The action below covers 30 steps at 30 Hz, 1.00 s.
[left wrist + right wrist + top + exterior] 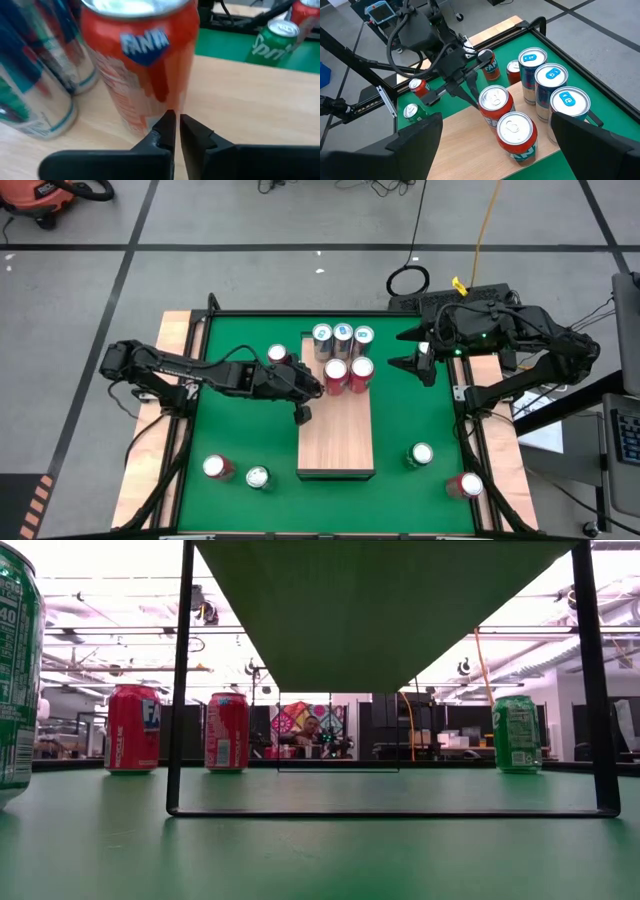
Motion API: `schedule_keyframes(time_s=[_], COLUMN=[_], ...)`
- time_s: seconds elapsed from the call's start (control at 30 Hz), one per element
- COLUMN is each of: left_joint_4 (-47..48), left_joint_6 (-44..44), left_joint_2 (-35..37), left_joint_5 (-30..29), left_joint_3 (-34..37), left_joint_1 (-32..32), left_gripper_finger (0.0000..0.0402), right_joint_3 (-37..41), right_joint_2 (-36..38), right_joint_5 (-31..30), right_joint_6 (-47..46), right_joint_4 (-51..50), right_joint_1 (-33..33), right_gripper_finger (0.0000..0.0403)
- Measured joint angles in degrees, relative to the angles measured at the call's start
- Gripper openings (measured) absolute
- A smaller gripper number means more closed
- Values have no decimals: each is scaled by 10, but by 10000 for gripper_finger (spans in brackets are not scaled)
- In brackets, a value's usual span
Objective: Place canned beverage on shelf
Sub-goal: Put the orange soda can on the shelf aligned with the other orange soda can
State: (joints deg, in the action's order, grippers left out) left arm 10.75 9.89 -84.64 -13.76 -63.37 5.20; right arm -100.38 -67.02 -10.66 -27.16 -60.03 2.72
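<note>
— Why is the left gripper (176,131) pinched shut and empty?

— It stands just beside the orange Fanta can (142,60), placed upright on the pale wooden shelf (336,442). The right gripper (412,348) waits wide open.

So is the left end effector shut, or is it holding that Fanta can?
Shut and empty. The left end effector has its fingers nearly touching, just short of the Fanta can, which stands upright on the shelf.

Pale grained shelf (336,442), green table (240,430)
</note>
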Motion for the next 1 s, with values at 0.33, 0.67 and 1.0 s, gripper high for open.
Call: schedule_keyframes(time_s=[0.33,0.67,1.0], left_joint_4=[-9,-35,-33], left_joint_6=[-27,-28,-28], left_joint_2=[0,-11,-13], left_joint_5=[0,-1,-13], left_joint_3=[0,0,0], left_joint_1=[-1,-2,-2], left_gripper_finger=[10,10,10], right_joint_3=[0,0,0], right_joint_2=[0,0,0], right_joint_5=[0,1,1], right_joint_6=[-1,-2,-5], right_joint_4=[0,0,0], right_joint_1=[0,0,0], right_gripper_finger=[365,365,365])
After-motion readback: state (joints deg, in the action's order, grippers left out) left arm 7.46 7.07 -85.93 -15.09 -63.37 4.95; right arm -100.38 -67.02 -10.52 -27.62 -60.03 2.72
